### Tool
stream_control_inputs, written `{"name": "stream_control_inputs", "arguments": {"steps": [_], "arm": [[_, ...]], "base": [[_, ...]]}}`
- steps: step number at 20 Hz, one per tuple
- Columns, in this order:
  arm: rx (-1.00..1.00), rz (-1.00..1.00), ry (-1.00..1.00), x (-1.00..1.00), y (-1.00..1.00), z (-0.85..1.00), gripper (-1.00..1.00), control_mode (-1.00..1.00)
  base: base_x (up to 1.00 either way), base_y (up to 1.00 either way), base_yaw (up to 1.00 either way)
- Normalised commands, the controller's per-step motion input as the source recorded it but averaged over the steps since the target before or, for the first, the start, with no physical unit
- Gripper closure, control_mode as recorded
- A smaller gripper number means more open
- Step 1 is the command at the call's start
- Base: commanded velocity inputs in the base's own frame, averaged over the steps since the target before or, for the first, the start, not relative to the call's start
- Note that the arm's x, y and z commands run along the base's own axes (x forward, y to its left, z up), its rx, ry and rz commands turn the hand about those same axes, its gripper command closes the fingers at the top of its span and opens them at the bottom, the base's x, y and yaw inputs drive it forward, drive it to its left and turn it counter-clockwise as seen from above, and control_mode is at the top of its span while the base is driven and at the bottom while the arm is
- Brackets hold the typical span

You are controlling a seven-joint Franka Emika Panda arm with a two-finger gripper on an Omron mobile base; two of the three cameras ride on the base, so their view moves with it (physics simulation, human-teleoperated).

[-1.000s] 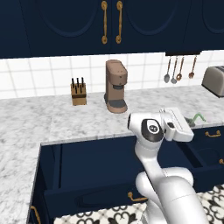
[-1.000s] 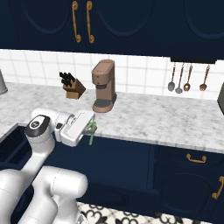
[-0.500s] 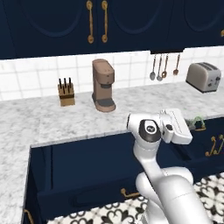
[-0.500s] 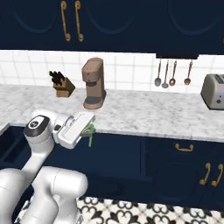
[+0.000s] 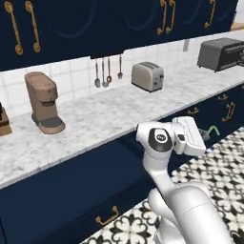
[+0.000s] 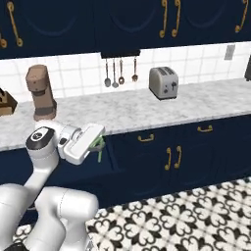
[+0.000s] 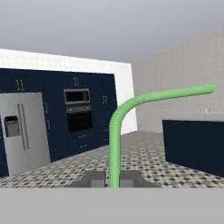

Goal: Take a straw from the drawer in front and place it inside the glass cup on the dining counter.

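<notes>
Straw: the green straw (image 7: 115, 144) stands pinched between the two finger tips at the bottom of the hand view, its stem rising straight up and its bent end sweeping off to the right. In the left base view its bent green end (image 5: 211, 130) pokes out beyond the white hand; in the right base view it (image 6: 100, 147) hangs just under the hand.
Tool: the tool (image 7: 112, 178) is narrow, closed on the straw's lower stem. It sits at the end of the white arm, held out in the air in front of the navy cabinets, clear of the desk.
Tool, base views: seen at (image 5: 204, 136) and at (image 6: 99, 143).
Desk behind: a marble desk (image 6: 137, 108) with a white tile backsplash runs along the wall, above navy cabinet fronts with brass handles.
On that desk: a brown coffee machine (image 5: 43, 102) to the left, a silver toaster (image 6: 163, 82) further right, a dark toaster oven (image 5: 221, 53) at the far right of the left base view, well apart from one another.
On the wall: four utensils (image 6: 120, 72) hang in a row on the tiles between the coffee machine and the toaster.
Floor: patterned black and white tile floor (image 6: 196, 220).
Ahead of the hand: a steel fridge (image 7: 22, 131), a built-in oven (image 7: 78, 116) in tall navy cabinets, and a navy block with a pale top (image 7: 194, 144) at right.
</notes>
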Motion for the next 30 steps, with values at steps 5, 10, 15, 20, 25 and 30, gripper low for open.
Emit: {"name": "stream_control_inputs", "arguments": {"steps": [5,10,15,20,25,30], "arm": [[0.0,0.0,0.0,0.0,0.0,0.0,1.0,1.0],[0.0,0.0,0.0,0.0,0.0,0.0,1.0,1.0],[0.0,0.0,0.0,0.0,0.0,0.0,1.0,1.0],[0.0,0.0,0.0,0.0,0.0,0.0,1.0,1.0],[0.0,0.0,0.0,0.0,0.0,0.0,1.0,1.0],[0.0,0.0,0.0,0.0,0.0,0.0,1.0,1.0]], "base": [[-0.1,-0.32,-0.69],[-0.06,-0.44,-0.64],[-0.04,-0.6,-0.58],[0.0,-0.73,-0.5],[0.09,-0.84,-0.41],[0.36,-0.93,-0.44]]}}
